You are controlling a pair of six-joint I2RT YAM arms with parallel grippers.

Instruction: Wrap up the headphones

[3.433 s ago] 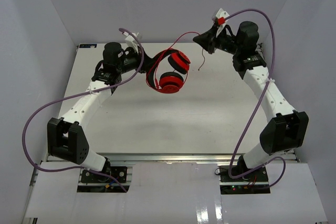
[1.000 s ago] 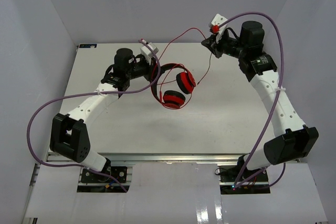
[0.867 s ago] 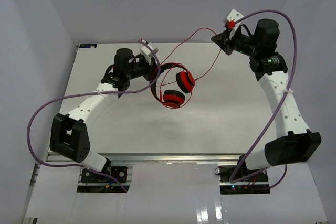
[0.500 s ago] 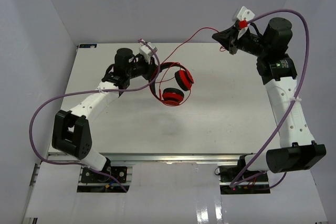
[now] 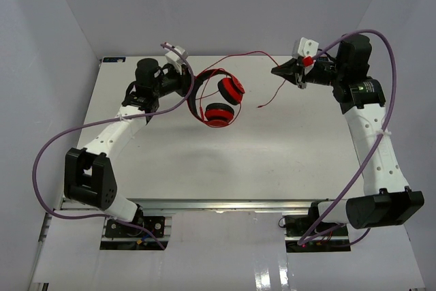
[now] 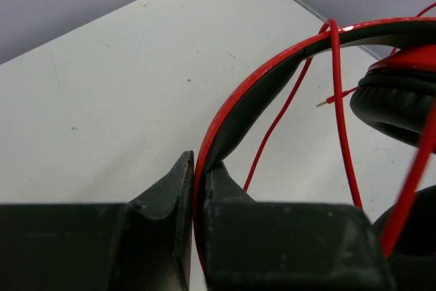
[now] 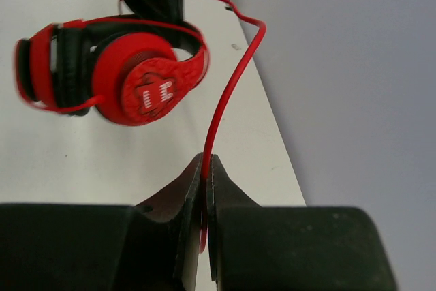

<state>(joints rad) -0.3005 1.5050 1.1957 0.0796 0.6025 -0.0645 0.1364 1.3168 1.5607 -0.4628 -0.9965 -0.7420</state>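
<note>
The red headphones (image 5: 219, 100) with black ear pads hang above the table at the back centre. My left gripper (image 5: 189, 81) is shut on the red-and-black headband (image 6: 259, 93). Cable turns cross the headband in the left wrist view. My right gripper (image 5: 276, 71) is shut on the thin red cable (image 7: 228, 93), which runs from the headphones (image 7: 116, 73) across to its jaws. The cable's loose end with the plug (image 5: 261, 107) hangs below the right gripper; the plug tip also shows in the left wrist view (image 6: 321, 103).
The white table (image 5: 225, 161) lies under both arms, with grey walls on three sides. Thick purple arm cables (image 5: 54, 148) loop beside each arm. A small dark label (image 5: 112, 60) sits at the back left corner.
My right gripper has moved toward the front and slightly to the right with the cable. My left gripper has barely moved, keeping the headphones about where they were. The plug end now hangs free over the table.
</note>
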